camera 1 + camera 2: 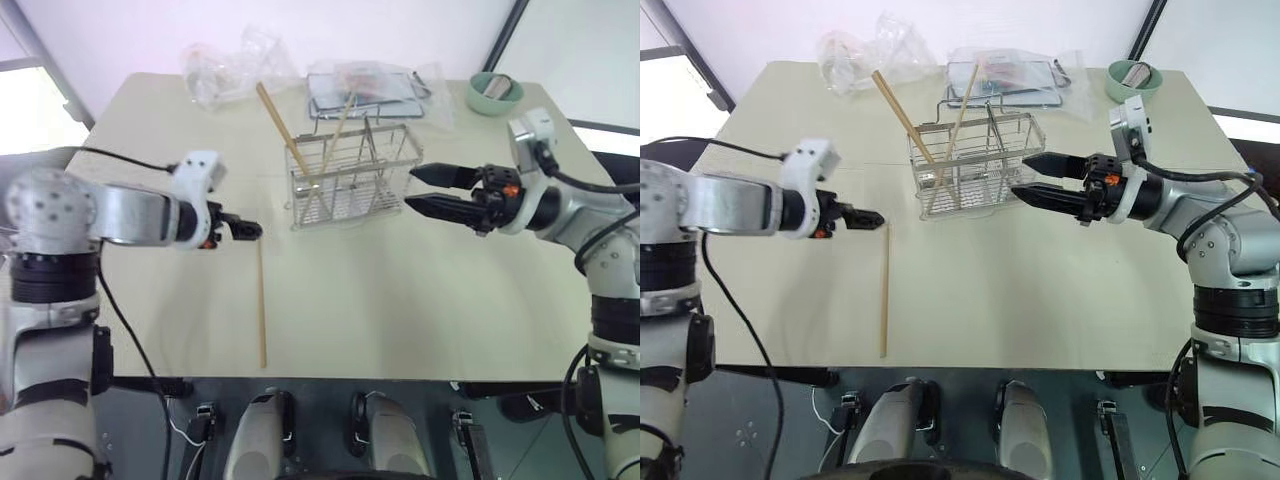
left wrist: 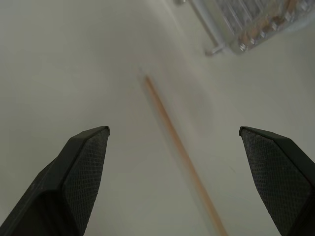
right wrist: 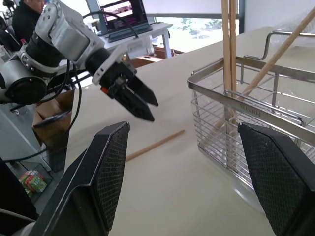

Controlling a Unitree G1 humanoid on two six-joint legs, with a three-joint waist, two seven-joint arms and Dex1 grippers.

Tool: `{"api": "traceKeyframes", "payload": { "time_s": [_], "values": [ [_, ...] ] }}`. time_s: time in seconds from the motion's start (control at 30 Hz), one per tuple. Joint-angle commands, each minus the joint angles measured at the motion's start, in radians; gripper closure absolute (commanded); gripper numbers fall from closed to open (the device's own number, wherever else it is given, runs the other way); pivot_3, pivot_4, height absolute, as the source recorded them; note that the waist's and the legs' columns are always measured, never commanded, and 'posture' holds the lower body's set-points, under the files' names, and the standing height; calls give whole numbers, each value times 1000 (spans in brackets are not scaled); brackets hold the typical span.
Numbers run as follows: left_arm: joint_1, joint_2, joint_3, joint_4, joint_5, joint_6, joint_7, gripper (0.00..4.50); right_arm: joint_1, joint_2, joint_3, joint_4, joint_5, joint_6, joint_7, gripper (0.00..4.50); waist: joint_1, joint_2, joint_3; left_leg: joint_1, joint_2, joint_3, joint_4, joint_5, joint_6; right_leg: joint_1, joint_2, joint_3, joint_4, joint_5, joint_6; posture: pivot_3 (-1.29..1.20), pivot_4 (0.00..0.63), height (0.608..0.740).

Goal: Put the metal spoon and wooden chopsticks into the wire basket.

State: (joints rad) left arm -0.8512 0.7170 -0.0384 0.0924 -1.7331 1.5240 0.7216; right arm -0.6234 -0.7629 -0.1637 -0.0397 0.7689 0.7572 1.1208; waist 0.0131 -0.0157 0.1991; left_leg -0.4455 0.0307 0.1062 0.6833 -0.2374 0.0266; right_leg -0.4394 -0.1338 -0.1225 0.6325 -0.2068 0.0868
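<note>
The wire basket (image 1: pixel 352 176) stands at the middle of the table, and three wooden chopsticks (image 1: pixel 284 129) lean in it, rising above its rim. A fourth chopstick (image 1: pixel 262 312) lies flat on the table, left of and nearer than the basket. My left gripper (image 1: pixel 252 229) hovers open just above that chopstick's far end; in the left wrist view the stick (image 2: pixel 183 153) runs between the spread fingers (image 2: pixel 86 162). My right gripper (image 1: pixel 410 188) is open and empty, level, pointing at the basket's right side. The metal spoon is hidden.
A plastic-wrapped dark tray (image 1: pixel 366 92) and crumpled clear plastic (image 1: pixel 226 66) lie behind the basket. A green bowl (image 1: pixel 494 93) sits at the far right corner. The table's front edge (image 1: pixel 330 378) is close to the lying chopstick's near end.
</note>
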Motion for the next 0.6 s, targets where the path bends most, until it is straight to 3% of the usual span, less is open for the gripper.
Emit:
{"api": "traceKeyframes", "payload": {
  "time_s": [0.03, 0.33, 0.47, 0.6],
  "values": [
    [-3, 4, -114, 22, -196, -127, 175, 69, 6, 5, -39, -53, 26, -5, -22, 885, 1, 0, 0, 0, 0, 0, 0, 0, 0, 0, 0, 0, 0, 0, 0, 0, 150, 707],
    [-12, -39, -252, 139, -239, -175, 293, 69, 54, 15, -80, -106, 64, 3, -90, 885, 3, 1, -1, 1, 0, 1, 0, 0, 0, 1, 1, 0, 0, 0, 0, 0, 150, 707],
    [-11, -62, -275, 175, -239, -175, 322, 1377, 66, 15, -91, -122, 76, 3, -108, 885, 4, 3, -2, 3, 0, 0, 0, 0, 1, 4, 1, -1, -1, 0, 0, 0, 150, 707],
    [-25, -78, -290, 182, -239, -165, 334, 3473, 68, 13, -98, -121, 81, 0, -122, 885, 12, 3, -3, 3, -1, 0, 0, 0, 1, 4, 1, -1, -1, 0, 0, 0, 150, 707]
  ]
}}
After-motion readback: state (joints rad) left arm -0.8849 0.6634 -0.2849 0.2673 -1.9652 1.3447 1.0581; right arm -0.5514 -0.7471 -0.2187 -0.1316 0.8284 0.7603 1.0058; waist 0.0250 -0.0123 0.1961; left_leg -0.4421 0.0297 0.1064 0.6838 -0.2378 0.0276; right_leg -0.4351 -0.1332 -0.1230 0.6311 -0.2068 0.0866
